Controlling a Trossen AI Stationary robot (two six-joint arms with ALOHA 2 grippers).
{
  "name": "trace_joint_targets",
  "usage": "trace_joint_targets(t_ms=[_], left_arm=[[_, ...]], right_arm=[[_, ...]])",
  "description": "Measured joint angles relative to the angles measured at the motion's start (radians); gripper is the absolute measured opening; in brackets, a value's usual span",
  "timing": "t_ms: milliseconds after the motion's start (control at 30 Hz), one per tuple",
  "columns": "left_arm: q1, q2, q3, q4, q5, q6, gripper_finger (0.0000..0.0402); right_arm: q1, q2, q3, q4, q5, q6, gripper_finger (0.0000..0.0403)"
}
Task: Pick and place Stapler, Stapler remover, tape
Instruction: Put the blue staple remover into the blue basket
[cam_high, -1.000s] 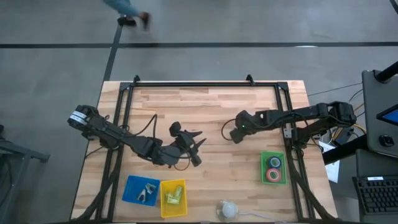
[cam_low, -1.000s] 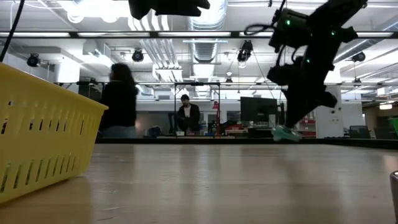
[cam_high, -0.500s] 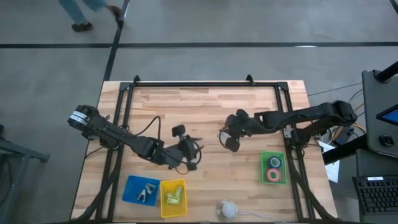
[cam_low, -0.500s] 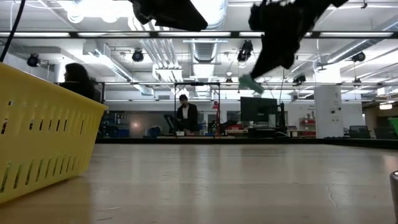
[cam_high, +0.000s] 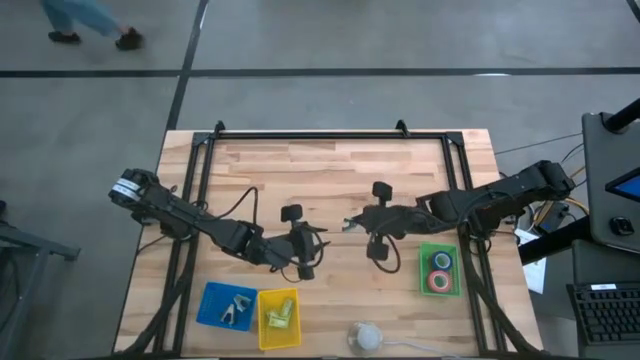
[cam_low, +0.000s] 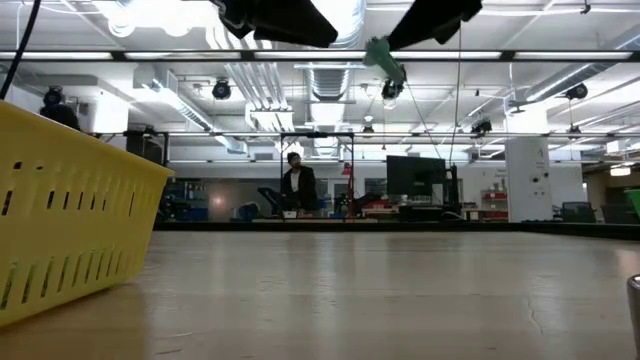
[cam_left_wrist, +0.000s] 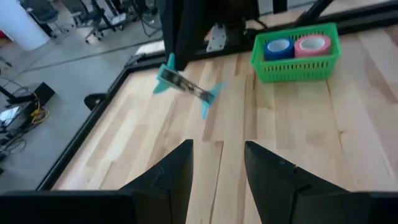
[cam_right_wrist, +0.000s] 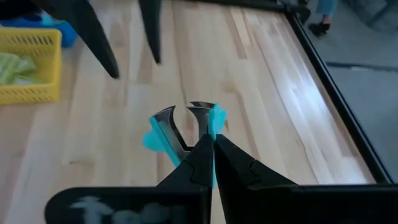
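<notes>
Right wrist view shows the teal staple remover (cam_right_wrist: 183, 134) pinched between the right gripper (cam_right_wrist: 208, 146) fingers, which are clenched on its teal body; its two curved metal claws stick out past the fingertips, away from the wrist. In the left wrist view the same remover (cam_left_wrist: 186, 90) hangs in the air above the table (cam_left_wrist: 348, 143), its long axis slanted, one teal end higher than the other; motion smears its outline. From the high view it is only a pale speck (cam_high: 350, 224) at the tip of the right gripper (cam_high: 357, 222), over the middle of the table and pointing toward the left arm.

The left gripper (cam_high: 302, 262) hangs just across from it, its fingers (cam_left_wrist: 177, 168) parted with nothing between them.

A green basket (cam_high: 439, 269) near the right edge holds two tape rolls, one blue (cam_left_wrist: 278, 48) and one pink-red (cam_left_wrist: 313, 45). At the near edge sit a blue bin (cam_high: 226, 305) and a yellow basket (cam_high: 278, 317), one of each, touching; their contents are too small to name. A pale round object (cam_high: 366, 336) lies at the near edge, unclear what it is.
</notes>
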Motion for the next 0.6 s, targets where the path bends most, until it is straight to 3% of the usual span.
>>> trace_joint_targets(t_ms=[233,600], left_arm=[[0.000,0.000,-0.019,0.087,0.062,0.060,0.0147],[0.005,0.000,-0.029,0.166,0.062,0.070,0.0147]], right_arm=[[0.037,0.000,-0.005,0.091,0.003,-0.021,0.0008],[0.036,0.002,-0.007,0.141,0.002,-0.030,0.0008]])
